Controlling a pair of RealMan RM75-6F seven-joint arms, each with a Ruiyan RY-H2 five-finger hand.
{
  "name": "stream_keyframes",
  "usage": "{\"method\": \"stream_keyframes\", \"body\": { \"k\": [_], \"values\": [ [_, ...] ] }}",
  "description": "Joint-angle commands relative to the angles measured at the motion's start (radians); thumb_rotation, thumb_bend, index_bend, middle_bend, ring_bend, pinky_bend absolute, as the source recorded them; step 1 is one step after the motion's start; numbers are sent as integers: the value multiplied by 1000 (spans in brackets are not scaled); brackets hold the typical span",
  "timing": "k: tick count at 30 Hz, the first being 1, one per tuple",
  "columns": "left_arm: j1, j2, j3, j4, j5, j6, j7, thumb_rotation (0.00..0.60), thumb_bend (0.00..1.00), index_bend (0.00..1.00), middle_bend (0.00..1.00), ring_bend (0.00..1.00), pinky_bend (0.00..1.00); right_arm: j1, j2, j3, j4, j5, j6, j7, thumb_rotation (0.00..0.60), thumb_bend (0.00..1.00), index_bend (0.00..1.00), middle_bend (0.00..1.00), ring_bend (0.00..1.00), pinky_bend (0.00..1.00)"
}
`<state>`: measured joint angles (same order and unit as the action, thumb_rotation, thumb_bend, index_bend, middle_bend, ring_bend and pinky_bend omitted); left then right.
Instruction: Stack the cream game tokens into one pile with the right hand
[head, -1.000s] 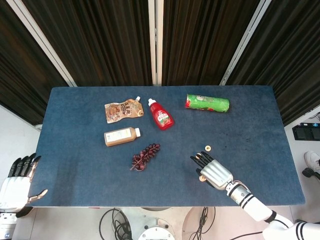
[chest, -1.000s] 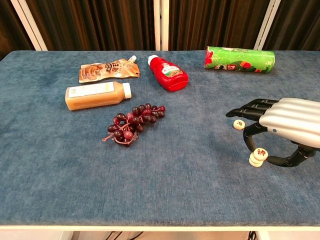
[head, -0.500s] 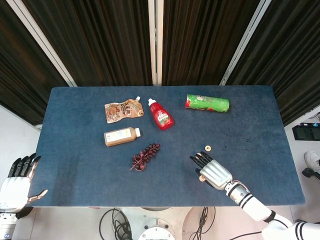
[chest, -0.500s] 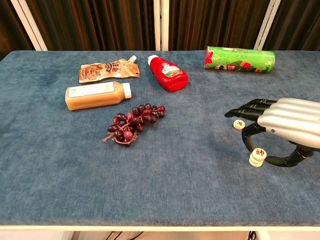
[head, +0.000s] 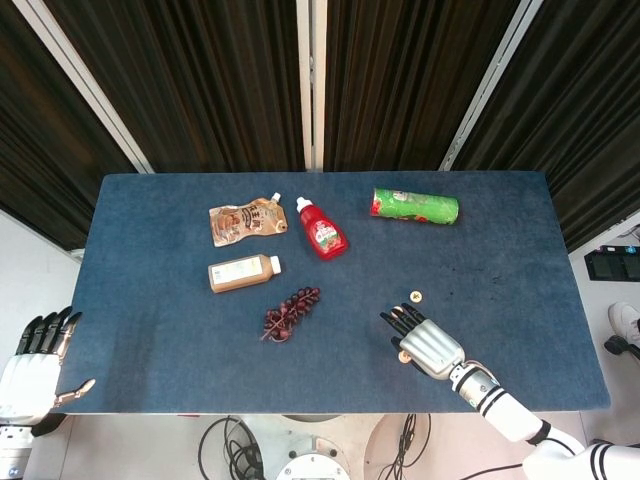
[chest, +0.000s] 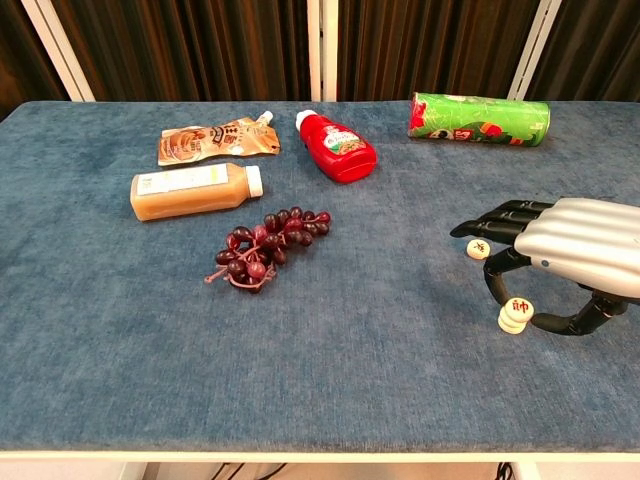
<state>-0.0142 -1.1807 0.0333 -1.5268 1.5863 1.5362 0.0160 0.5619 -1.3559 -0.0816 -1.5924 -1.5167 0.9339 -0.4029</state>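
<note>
My right hand (chest: 575, 255) hangs with fingers spread over a two-high pile of cream tokens (chest: 516, 315), holding nothing that I can make out, while a lone token (chest: 478, 249) lies just beyond under my fingertips. A careless thumb could topple the pile, or skid the single token across the cloth. The table (chest: 380, 360) wears blue velvety fabric; dark curtains (head: 200, 80) hang behind.

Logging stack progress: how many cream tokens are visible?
3: two stacked under the right hand, one loose by its fingertips. The hand may hide more.
</note>
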Motion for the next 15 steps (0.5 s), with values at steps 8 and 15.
{"method": "stream_keyframes", "body": {
  "k": [8, 15],
  "values": [
    [0, 1, 1, -2, 1, -1, -1, 600, 113, 0, 0, 0, 0, -1, 10, 1, -11, 4, -4, -3, 600, 267, 366, 1, 0, 0],
    [1, 6, 3, -6, 6, 3, -7, 600, 113, 0, 0, 0, 0, -9, 88, 20, -83, -15, 48, 74, 600, 250, 358, 0, 0, 0]
  ]
}}
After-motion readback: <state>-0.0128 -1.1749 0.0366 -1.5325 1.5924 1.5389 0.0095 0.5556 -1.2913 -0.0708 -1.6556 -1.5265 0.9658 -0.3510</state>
